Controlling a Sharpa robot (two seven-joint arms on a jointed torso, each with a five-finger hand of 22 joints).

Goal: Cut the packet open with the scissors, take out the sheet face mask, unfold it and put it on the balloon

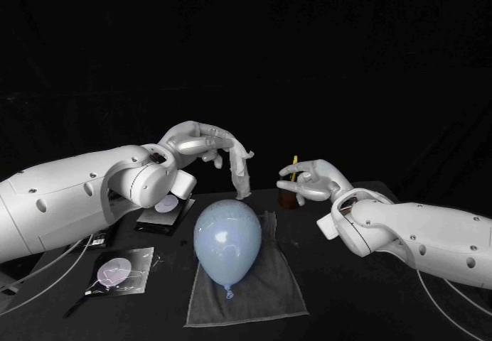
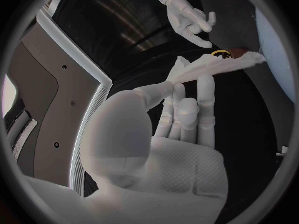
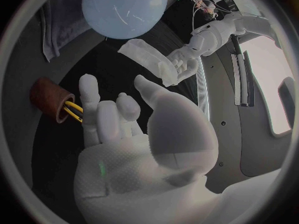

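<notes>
My left hand (image 1: 202, 145) is raised behind the balloon and pinches the folded white sheet mask (image 1: 243, 175), which hangs down from its fingers. In the left wrist view the mask (image 2: 209, 67) sticks out from between the fingertips (image 2: 187, 107). The pale blue balloon (image 1: 227, 238) lies on a grey towel (image 1: 261, 291). My right hand (image 1: 310, 182) hovers to the right of the mask with fingers apart and nothing in them (image 3: 131, 129). Beside it stands a brown cup (image 1: 290, 197) holding the yellow-handled scissors (image 3: 74, 111). The cut packet (image 1: 123, 272) lies at the front left.
A black tray (image 1: 164, 215) with a pale item on it sits left of the balloon, below my left arm. The towel (image 3: 55, 20) reaches toward the table's front edge. A small dark item (image 1: 97, 241) lies near the left arm.
</notes>
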